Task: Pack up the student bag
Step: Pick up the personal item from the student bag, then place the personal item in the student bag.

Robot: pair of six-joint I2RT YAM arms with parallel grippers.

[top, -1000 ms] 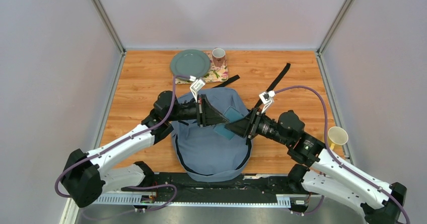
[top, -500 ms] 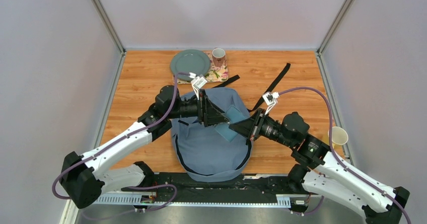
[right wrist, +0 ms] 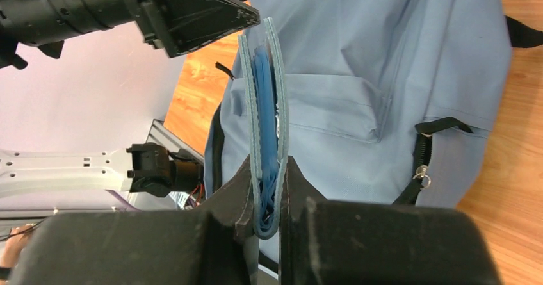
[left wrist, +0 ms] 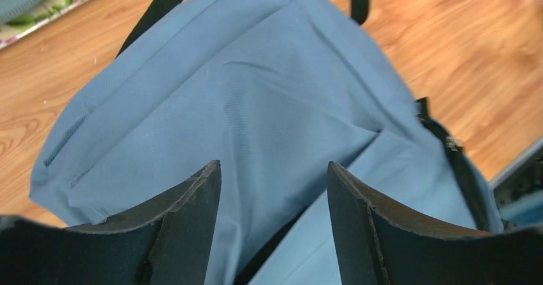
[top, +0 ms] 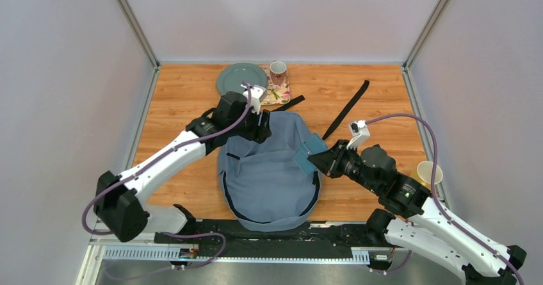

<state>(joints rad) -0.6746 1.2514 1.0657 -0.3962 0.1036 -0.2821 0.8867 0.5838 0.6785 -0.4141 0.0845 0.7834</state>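
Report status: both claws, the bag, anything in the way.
Left claw open over student bag. Right claw shut on blue notebook, edge-up. Left claw close ahead of notebook.

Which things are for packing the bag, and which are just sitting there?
For the job: the student bag; the flat blue item pinched in the right gripper; the left gripper, fingers open over the bag.

Just lying about: green plate, mug, flowery mat, paper cup.
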